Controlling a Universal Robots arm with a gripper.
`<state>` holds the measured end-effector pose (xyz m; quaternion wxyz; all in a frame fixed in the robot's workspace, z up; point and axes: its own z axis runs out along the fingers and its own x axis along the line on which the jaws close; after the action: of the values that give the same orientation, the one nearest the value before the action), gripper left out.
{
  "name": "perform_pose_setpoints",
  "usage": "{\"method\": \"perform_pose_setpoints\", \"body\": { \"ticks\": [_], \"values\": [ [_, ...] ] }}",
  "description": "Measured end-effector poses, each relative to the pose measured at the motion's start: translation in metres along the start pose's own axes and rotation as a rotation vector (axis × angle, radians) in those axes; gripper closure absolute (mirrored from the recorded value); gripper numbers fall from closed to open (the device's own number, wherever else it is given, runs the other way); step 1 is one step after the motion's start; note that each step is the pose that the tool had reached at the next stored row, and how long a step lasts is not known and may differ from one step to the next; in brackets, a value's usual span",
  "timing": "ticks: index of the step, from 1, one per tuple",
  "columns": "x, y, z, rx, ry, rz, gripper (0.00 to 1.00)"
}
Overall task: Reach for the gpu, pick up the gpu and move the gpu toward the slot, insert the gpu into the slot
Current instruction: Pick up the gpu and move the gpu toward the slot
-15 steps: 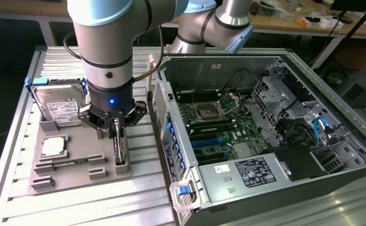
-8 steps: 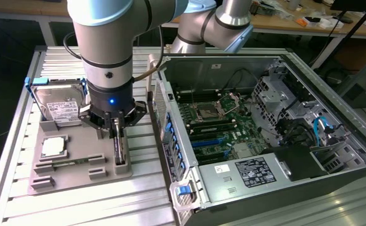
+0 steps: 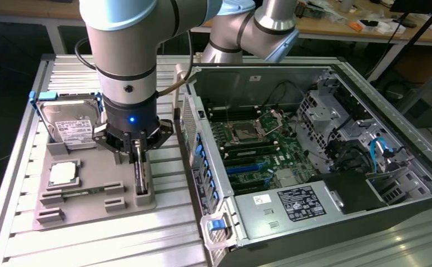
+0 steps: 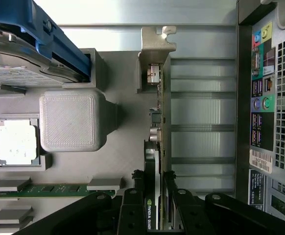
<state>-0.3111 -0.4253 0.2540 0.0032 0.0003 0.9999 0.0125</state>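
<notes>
The gpu [image 3: 142,177] is a thin dark card standing upright on its long edge in the grey holder tray [image 3: 89,210] on the surface [image 3: 127,245]. It has a silvery bracket [image 4: 157,44] at one end, and the gripper [image 3: 136,156] clasps its upper edge.

Surface [image 3: 89,239]: ribbed, silvery metal slats, with strong glare from overhead light near the front.
Workbench [image 3: 423,34]: pale wood top along the back, littered with small items, perhaps tools and papers.
Floor [image 3: 8,83]: dark, at the exterior view's left.
</notes>
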Motion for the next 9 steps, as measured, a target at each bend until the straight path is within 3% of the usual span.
{"method": "perform_pose_setpoints", "body": {
  "ticks": [5,9],
  "values": [
    [0.0000,0.0000,-0.0002,0.0000,-0.0001,0.000,0.73],
    [-0.0001,0.0002,-0.0082,0.0000,0.0000,0.000,0.73]
  ]
}}
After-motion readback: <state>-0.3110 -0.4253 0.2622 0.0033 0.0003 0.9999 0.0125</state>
